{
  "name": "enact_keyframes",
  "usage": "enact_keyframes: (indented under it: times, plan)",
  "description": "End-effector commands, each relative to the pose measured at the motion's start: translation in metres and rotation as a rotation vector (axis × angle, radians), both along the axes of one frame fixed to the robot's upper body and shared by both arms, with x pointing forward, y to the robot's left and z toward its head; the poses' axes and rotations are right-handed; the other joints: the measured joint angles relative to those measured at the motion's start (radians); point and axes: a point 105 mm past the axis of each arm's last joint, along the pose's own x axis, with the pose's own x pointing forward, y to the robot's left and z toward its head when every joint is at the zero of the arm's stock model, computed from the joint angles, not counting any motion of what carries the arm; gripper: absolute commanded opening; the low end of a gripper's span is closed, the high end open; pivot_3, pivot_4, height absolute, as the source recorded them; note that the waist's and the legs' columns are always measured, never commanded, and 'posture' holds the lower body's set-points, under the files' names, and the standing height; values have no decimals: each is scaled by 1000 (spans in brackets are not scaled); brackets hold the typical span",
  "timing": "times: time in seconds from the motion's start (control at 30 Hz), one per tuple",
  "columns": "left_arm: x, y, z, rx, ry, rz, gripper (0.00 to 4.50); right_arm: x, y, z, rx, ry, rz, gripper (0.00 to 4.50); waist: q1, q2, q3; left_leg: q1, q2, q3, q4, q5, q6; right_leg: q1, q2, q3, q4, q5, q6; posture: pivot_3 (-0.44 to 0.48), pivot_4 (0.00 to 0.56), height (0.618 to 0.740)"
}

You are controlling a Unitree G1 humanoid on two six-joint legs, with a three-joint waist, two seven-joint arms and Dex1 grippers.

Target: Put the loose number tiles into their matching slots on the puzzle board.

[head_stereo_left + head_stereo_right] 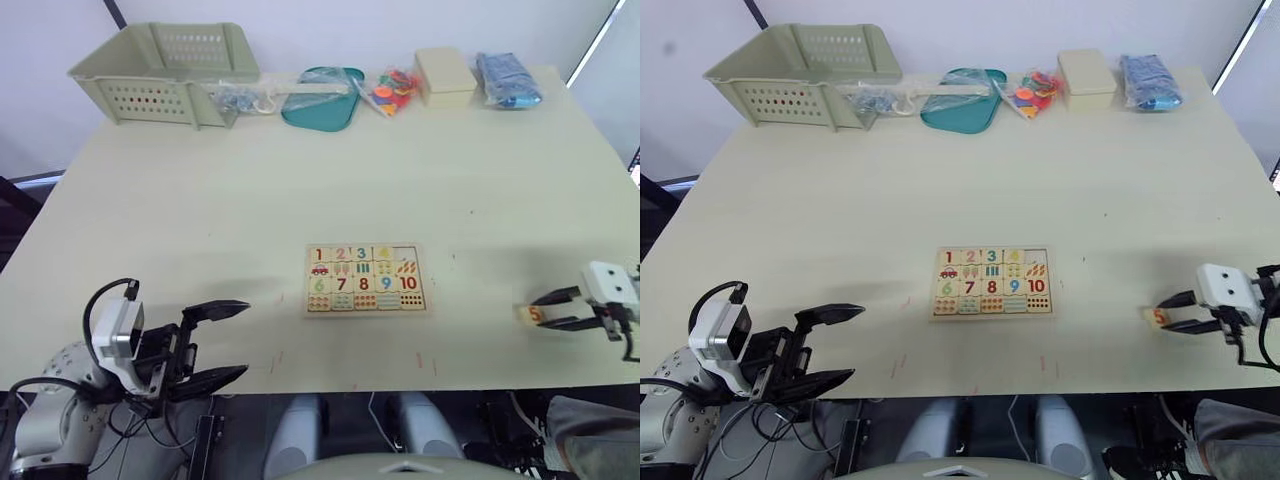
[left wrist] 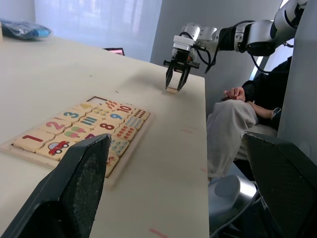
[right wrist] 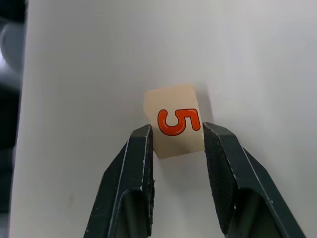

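Between the fingers of our right gripper [image 3: 176,136] sits the 5 tile [image 3: 175,127], a pale wooden square with an orange-red digit. Both finger pads press its two opposite sides, so we read the gripper as pinching the tile. The tile stands at the table [image 1: 300,190] surface near the front edge on our right; whether it still touches the table or is slightly raised we cannot tell from the head views.

Well apart from this gripper, toward our left and slightly farther in, lies the puzzle board [image 1: 364,279]. Its top row carries the tiles 1 [image 1: 318,254], 2 [image 1: 340,253], 3 [image 1: 362,253] and 4 [image 1: 383,253]. The last slot [image 1: 405,252] of that row, the end nearest our right gripper, is open. Rows of pictures, digits 6 to 10 and dots fill the board below.

Our left gripper [image 1: 222,343] hangs over the table's front edge on our left, fingers spread wide and holding nothing, well apart from the board.

Far beyond both grippers, along the back edge, stand a green basket [image 1: 165,72], a teal tray [image 1: 322,97], a cream box [image 1: 444,76] and a blue bag [image 1: 506,80].

A seated person's hand [image 2: 237,93] shows in the left wrist view, beyond the table.
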Motion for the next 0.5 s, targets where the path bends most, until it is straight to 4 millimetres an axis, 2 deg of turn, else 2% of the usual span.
enact_keyframes:
  times: [0.03, 0.1, 0.17, 0.5]
  plan:
    - [-2, 1, 6, 5, -27, 4, 4500, 7, 36, 19, -16, -23, -101, 920, 1, 0, 0, 0, 0, -1, 0, 0, 0, 0, 0, 0, 0, 0, 0, 0, 150, 740]
    - [-1, 2, 5, 12, -24, 9, 4500, 8, 55, 20, -16, 1, -132, 920, 3, 0, 0, -1, 0, -2, 0, 0, 0, -1, 0, -1, 0, 0, 0, 0, 150, 740]
    - [-1, 2, 5, 14, -21, 9, 4500, 8, 64, 17, -15, 23, -148, 920, 4, -1, 0, -1, -1, -2, 0, 0, 0, -1, 0, -1, -1, 0, 0, 0, 150, 740]
    - [4, 0, 6, 14, -24, 9, 4500, 18, 72, -12, -102, 37, -180, 920, 6, -1, 0, -5, -2, -4, 0, 0, 0, -4, -2, -4, -1, 0, 0, 0, 150, 740]
